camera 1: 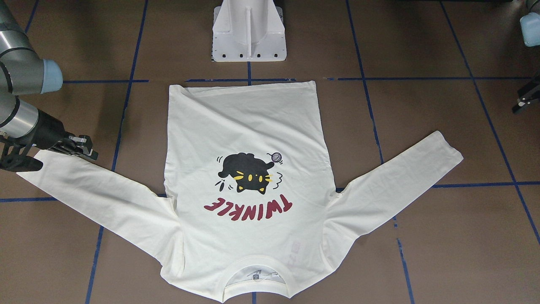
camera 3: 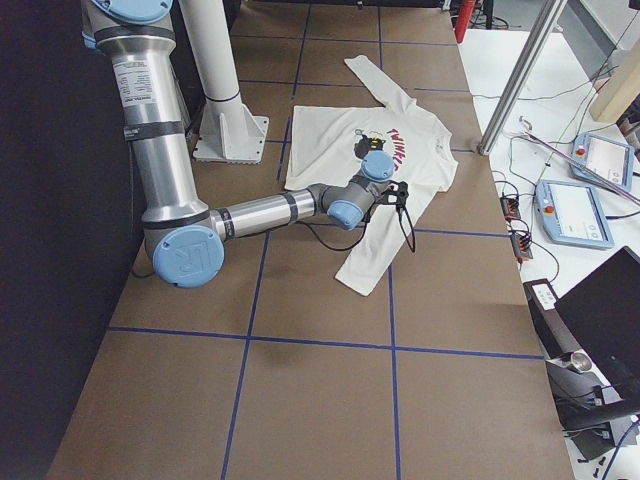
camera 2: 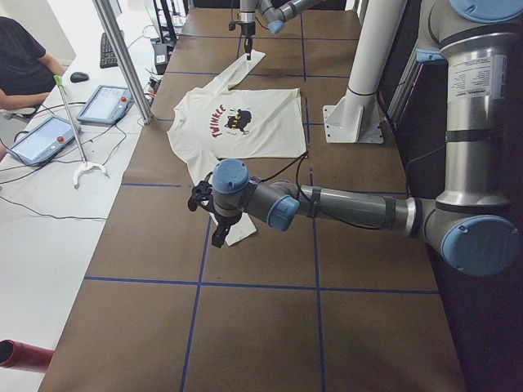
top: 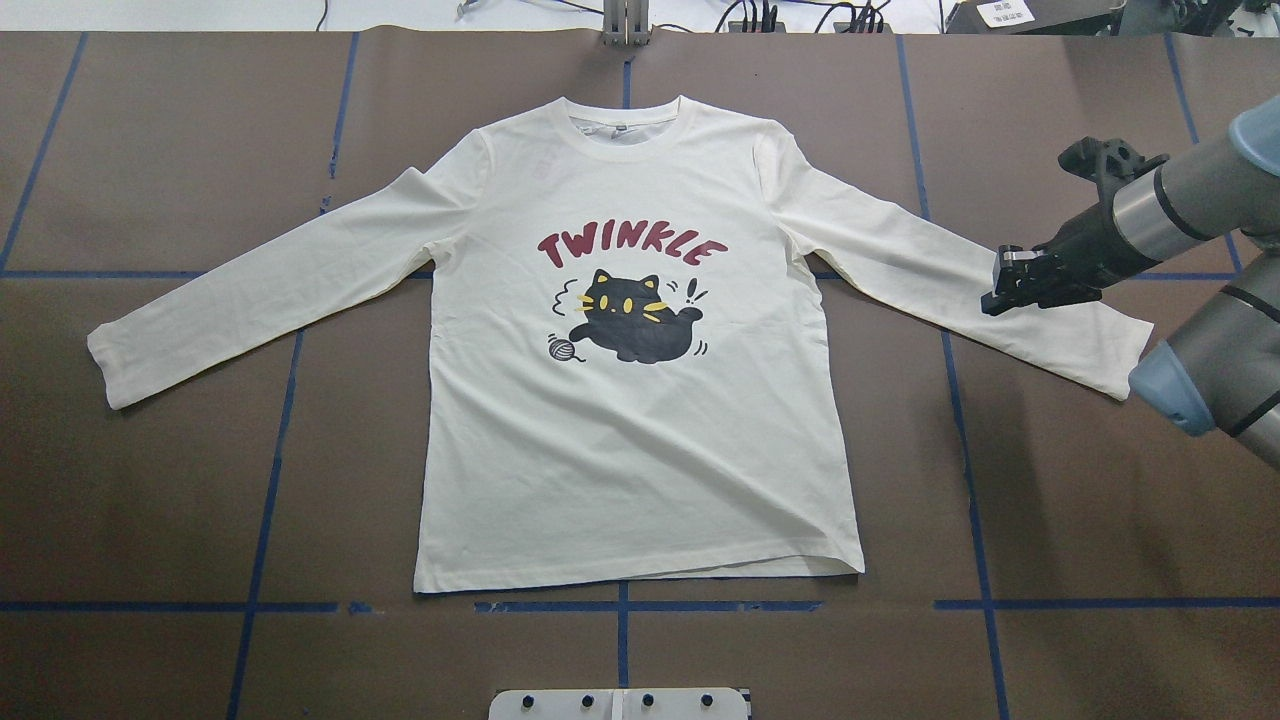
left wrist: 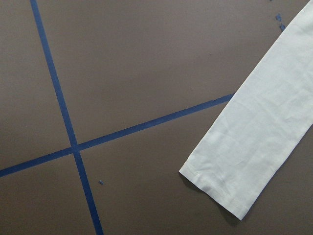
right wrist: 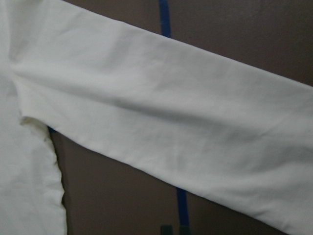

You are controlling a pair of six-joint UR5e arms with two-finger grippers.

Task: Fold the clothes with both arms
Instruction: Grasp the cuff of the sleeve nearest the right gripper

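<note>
The cream long-sleeved shirt [top: 640, 450] lies flat and print-up, with both sleeves spread out to the sides. My right gripper [top: 990, 290] hovers over the right sleeve [top: 900, 260] partway along it, and its fingers look shut with nothing held. The right wrist view is filled by that sleeve [right wrist: 161, 107]. My left gripper [camera 1: 521, 103] shows only at the frame edge, high and outside the left sleeve's cuff [left wrist: 220, 186]; I cannot tell whether it is open or shut. It is out of the overhead view.
Brown table covering with a grid of blue tape lines [top: 620, 606]. The white pedestal base [camera 1: 249, 38] stands just behind the shirt's hem. A side desk with tablets [camera 2: 102, 102] and a seated person lies beyond the table's far edge.
</note>
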